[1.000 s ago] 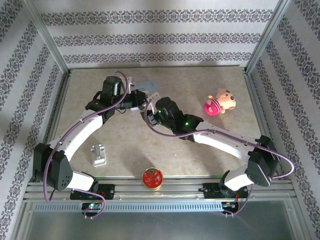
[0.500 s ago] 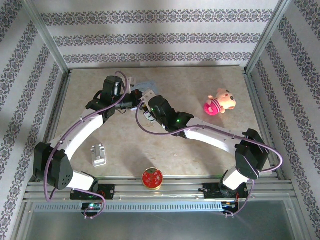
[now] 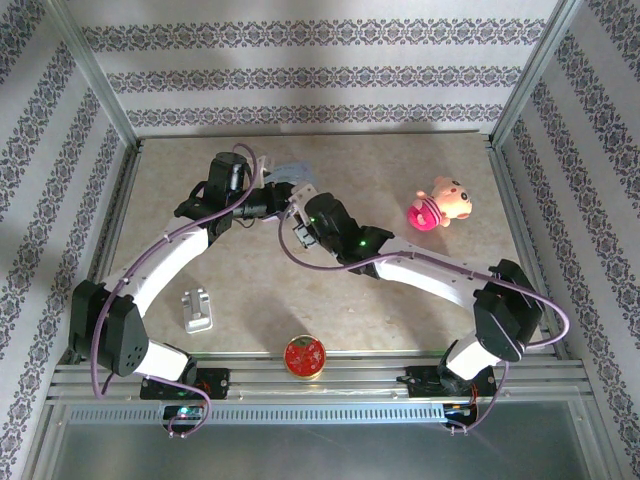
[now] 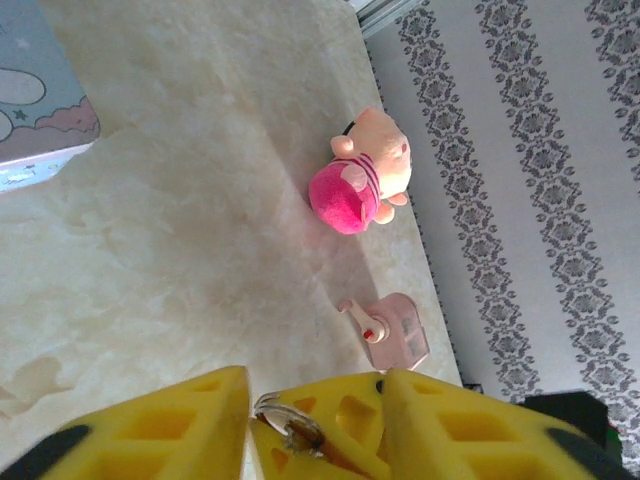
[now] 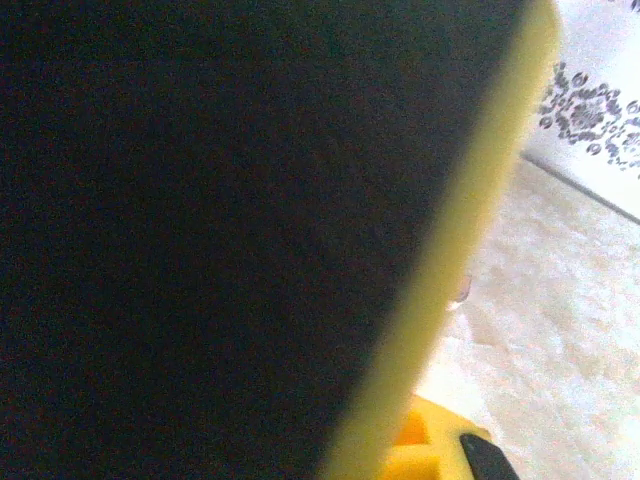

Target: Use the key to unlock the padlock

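A marbled beige table [image 3: 400,160] stands between striped wallpaper walls. From above, the left gripper [image 3: 283,200] and right gripper [image 3: 300,220] meet just beside a pale blue tin [image 3: 290,168], with a pink plush [image 3: 438,203] well apart. At the left wrist, yellow fingers [image 4: 150,430] stand open around the padlock [image 4: 295,428]. At the right wrist, a dark, yellow-edged surface sits very close, and I cannot tell whether the right gripper's fingers are together or apart.

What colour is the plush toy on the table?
The plush toy has a bright pink body and pale peach head, clearest in the left wrist view.
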Action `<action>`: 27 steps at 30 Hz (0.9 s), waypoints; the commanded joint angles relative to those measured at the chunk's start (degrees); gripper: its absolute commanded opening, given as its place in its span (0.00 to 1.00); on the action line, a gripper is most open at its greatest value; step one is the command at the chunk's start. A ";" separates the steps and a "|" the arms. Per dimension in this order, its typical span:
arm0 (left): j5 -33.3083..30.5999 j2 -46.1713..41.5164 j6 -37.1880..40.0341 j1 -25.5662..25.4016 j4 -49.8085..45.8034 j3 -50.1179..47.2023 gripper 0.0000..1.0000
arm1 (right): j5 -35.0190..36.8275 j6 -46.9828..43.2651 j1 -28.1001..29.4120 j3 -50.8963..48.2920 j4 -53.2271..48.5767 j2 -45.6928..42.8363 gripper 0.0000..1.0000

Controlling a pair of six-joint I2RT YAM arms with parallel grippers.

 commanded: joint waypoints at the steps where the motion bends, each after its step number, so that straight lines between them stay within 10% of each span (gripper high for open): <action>1: 1.40 -0.35 0.40 0.25 1.80 0.50 0.52 | -8.18 5.15 -2.76 -2.44 2.18 -3.52 0.00; 7: -0.79 -4.61 1.85 2.44 4.07 -1.88 0.74 | -30.21 15.88 -11.80 -8.19 8.06 -6.51 0.00; 27: 14.11 -8.67 12.90 3.23 8.41 -3.10 0.66 | -67.64 34.73 -18.67 -11.98 33.77 -5.63 0.00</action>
